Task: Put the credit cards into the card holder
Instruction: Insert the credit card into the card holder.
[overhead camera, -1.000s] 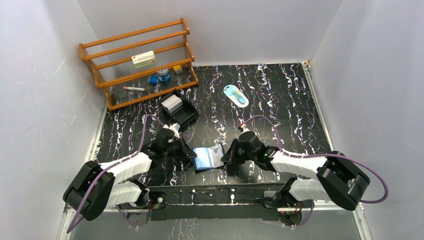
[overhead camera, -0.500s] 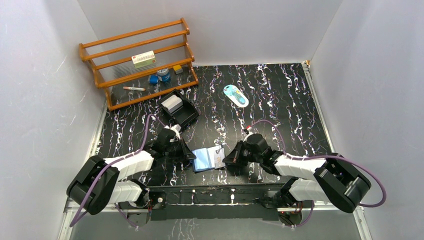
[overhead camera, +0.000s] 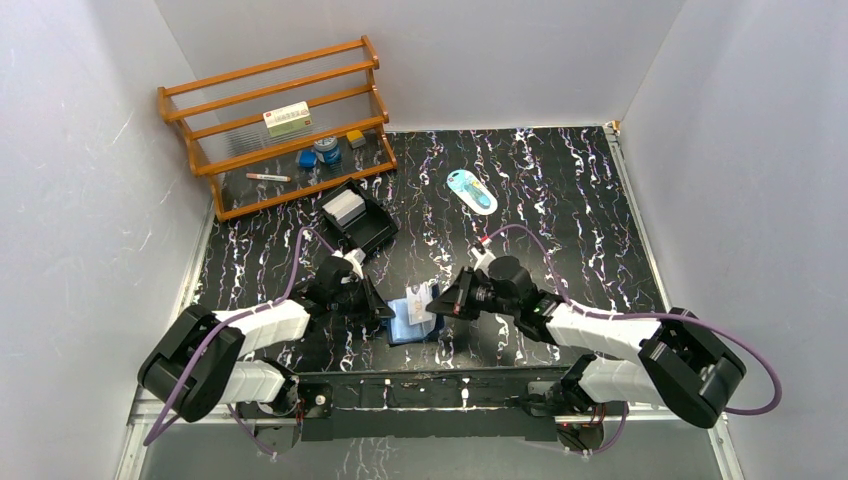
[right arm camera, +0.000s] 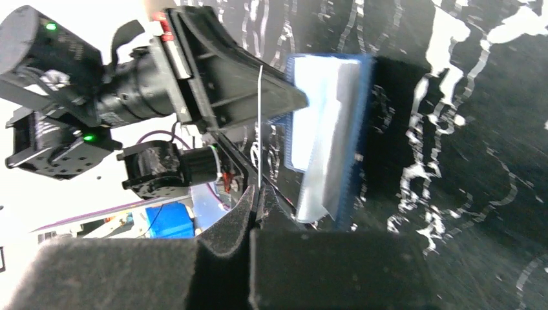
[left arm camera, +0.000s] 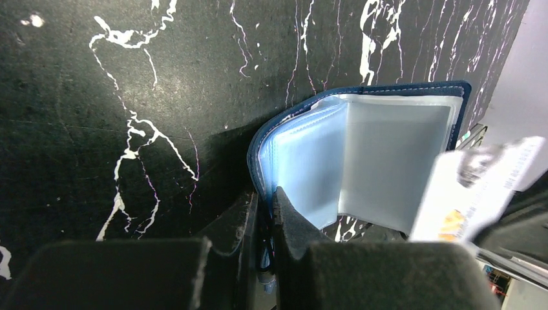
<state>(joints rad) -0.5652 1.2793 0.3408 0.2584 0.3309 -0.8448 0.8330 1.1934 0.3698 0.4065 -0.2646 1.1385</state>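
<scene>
The left pincer (left arm camera: 265,205) is closed narrowly on the edge of the card holder (left arm camera: 362,152), which lies open just ahead of its tips. One credit card (right arm camera: 260,116) is clamped edge-on in the right pincer (right arm camera: 257,200), just short of the pockets. No card is seen seated in them, so insertion is judged outstanding. A pale stack (overhead camera: 343,207) in the black tray (overhead camera: 372,236), well beyond the left pincer, may be further cards; this cannot be confirmed.

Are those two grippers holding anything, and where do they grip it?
The left gripper pinches the open card holder by the edge of its cover. The right gripper holds a credit card by one end.
</scene>
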